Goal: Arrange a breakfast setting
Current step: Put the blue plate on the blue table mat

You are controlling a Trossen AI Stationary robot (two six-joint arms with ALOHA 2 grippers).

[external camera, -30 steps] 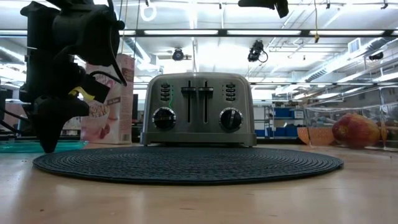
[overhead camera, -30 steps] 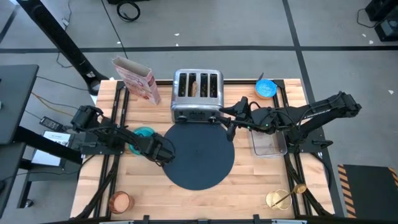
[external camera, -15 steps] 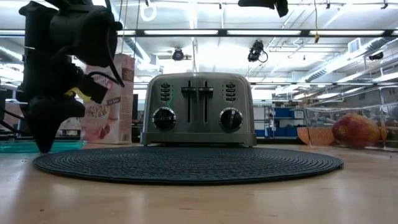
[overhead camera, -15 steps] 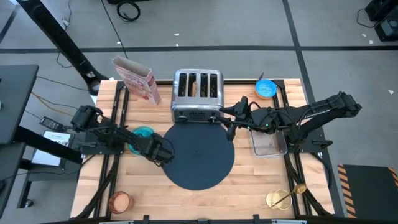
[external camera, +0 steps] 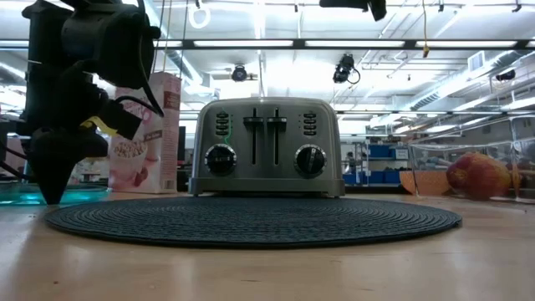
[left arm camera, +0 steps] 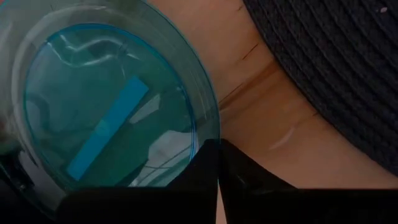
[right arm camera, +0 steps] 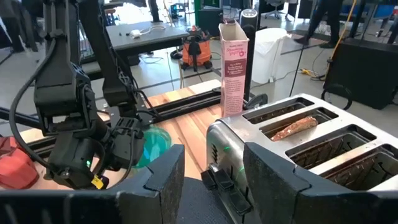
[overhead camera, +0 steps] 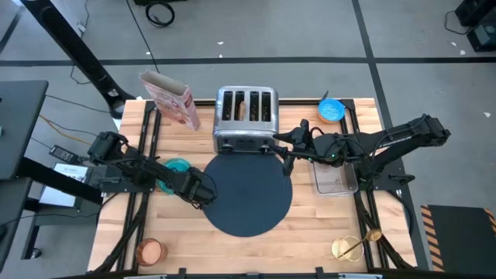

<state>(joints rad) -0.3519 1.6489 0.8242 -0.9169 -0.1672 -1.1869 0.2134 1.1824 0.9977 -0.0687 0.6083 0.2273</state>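
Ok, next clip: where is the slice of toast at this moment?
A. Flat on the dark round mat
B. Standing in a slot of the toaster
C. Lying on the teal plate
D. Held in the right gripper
B: the toast sits in a slot of the toaster; the plate and mat are bare, and the right gripper holds nothing.

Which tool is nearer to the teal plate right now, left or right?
Left. The left tool sits shut right beside the teal plate, at the mat's edge; the right tool hovers by the toaster, across the mat.
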